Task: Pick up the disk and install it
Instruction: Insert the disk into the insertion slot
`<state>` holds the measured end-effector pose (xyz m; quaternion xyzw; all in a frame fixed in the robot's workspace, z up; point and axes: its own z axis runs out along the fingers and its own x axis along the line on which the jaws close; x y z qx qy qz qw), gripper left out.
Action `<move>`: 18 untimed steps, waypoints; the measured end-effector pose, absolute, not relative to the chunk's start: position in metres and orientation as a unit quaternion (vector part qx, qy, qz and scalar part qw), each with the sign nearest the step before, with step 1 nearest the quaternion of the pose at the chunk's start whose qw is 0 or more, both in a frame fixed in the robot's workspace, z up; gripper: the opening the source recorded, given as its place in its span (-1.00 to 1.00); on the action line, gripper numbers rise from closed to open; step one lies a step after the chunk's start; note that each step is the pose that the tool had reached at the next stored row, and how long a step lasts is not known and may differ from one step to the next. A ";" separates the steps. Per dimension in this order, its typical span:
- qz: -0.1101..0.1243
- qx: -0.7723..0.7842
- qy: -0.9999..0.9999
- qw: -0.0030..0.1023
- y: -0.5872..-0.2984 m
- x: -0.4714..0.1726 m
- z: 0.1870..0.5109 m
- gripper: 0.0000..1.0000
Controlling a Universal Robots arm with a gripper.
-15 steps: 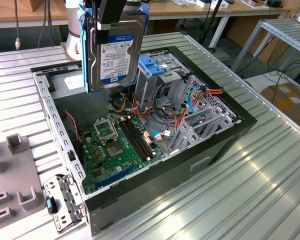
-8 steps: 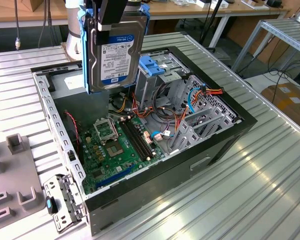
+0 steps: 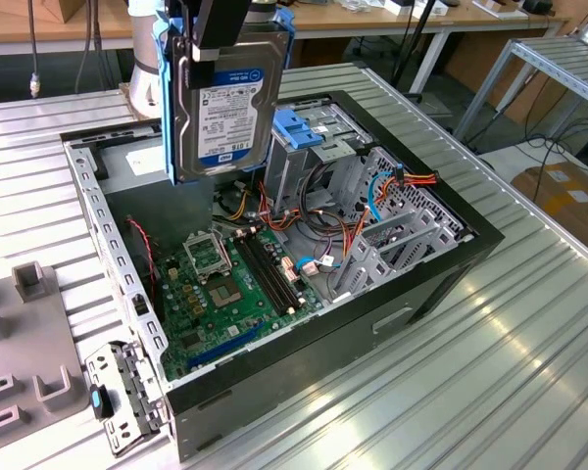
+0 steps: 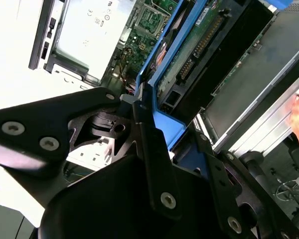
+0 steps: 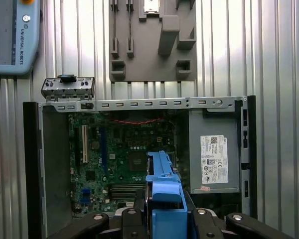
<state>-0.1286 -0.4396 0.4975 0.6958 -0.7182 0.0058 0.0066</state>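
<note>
The disk (image 3: 225, 108) hangs upright above the open computer case (image 3: 274, 377), label towards the exterior camera. It's just beside the silver drive cage (image 3: 309, 157), on the exterior view's left of it. The gripper (image 3: 219, 34) is clamped on its top end. In the second wrist view the black fingers (image 4: 149, 149) pinch the blue plastic rail.

My take on this step: keep the disk vertical and square to the cage and go slow. The hold is on one end only and the rails are plastic, so a bump on the cage lip could twist it. Mind the loose orange and red cables (image 3: 412, 181) near the cage too. Honestly can't tell from these angles how well it lines up with the opening.

Looks-wise it's a flat dark silver slab with a white label, a blue band across it and blue rails down both long edges. Its underside is a green circuit board.
</note>
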 end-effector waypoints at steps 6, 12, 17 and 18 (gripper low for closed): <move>0.007 0.696 -0.718 0.008 -0.450 -0.129 0.498 -0.26; 0.008 0.696 -0.718 0.009 -0.464 -0.128 0.498 -0.26; 0.008 0.696 -0.718 0.009 -0.481 -0.123 0.497 -0.26; 0.008 0.696 -0.718 0.009 -0.483 -0.117 0.496 -0.26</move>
